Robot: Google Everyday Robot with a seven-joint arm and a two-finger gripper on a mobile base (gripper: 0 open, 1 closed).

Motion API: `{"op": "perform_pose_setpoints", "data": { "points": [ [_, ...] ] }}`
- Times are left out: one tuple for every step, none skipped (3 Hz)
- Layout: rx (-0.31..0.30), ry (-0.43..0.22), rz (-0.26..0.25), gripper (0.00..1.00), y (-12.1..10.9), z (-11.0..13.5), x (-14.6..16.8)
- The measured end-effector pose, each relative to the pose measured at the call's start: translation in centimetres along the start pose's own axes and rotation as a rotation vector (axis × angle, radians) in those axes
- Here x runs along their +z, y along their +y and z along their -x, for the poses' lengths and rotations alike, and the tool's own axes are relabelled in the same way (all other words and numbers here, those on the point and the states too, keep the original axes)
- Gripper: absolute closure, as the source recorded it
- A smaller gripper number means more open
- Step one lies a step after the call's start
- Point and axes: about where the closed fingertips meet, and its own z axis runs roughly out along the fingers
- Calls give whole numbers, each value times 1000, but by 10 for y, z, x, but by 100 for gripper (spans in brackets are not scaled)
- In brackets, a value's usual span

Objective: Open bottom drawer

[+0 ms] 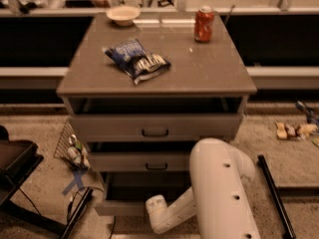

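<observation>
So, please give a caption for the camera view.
Arm reaches bottom drawer, pulled partly open; gripper hidden behind the wrist.

Your white arm [219, 193] folds low at the lower right, forearm reaching left to a rounded wrist [158, 209], with your gripper hidden past it.
</observation>
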Motion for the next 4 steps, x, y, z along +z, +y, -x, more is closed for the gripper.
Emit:
{"op": "perform_pose_setpoints", "data": {
  "points": [
    [0, 0, 0, 100, 0, 0, 0],
    [-5, -8, -42, 100, -14, -11, -32],
    [-5, -34, -123, 100, -30, -44, -115],
    [-27, -48, -231, 100, -68, -66, -180]
  ]
}}
